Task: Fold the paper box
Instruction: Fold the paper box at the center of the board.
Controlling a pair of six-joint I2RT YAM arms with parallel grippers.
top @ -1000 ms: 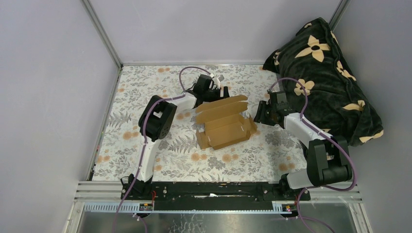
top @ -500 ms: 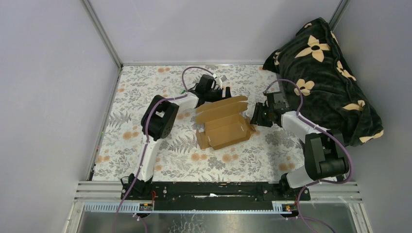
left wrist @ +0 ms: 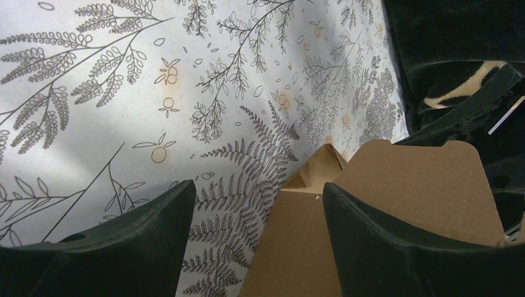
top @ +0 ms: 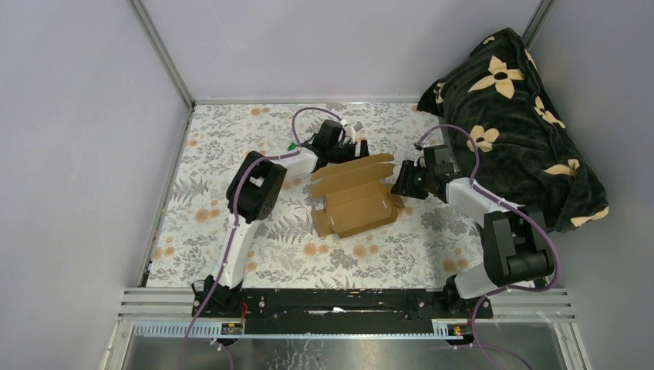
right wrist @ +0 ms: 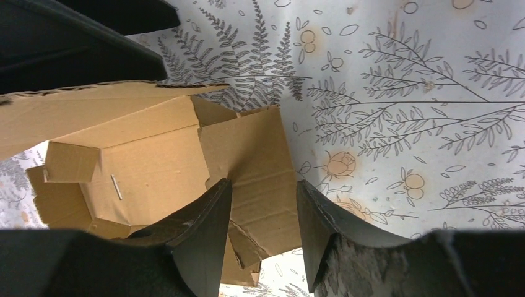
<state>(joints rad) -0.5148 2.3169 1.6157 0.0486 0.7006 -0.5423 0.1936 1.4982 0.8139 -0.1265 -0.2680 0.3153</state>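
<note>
Top view, box: the paper box (top: 356, 202) is sitting mid-table on the floral cloth (top: 231, 154), only half formed. Its floor and low walls are standing, while the far lid panel and the end flaps are hanging open.
Top view, left arm: the left gripper (top: 353, 146) is hovering at the far side of the box, by the lid panel.
Top view, right arm: the right gripper (top: 401, 185) is reaching in at the box's right end, just beside the end flap. Whether it is touching cannot be told here.
Top view, surroundings: a dark flowered blanket (top: 517, 116) is lying at the far right, apart from the box.
Left wrist view, jaws: the fingers (left wrist: 124, 247) are standing wide and released. The lid panel's edge is lying partly between them, with bare cloth showing beside it, so nothing is being squeezed.
Right wrist view, jaws: the fingers (right wrist: 204, 235) are standing parted and are straddling the right end flap, which is lying beyond them. No pinch is showing.
Progress: the task is looking roughly midway. The tray shape is forming, while the end flaps are waiting to be tucked in and the lid is waiting to be brought over and closed.
</note>
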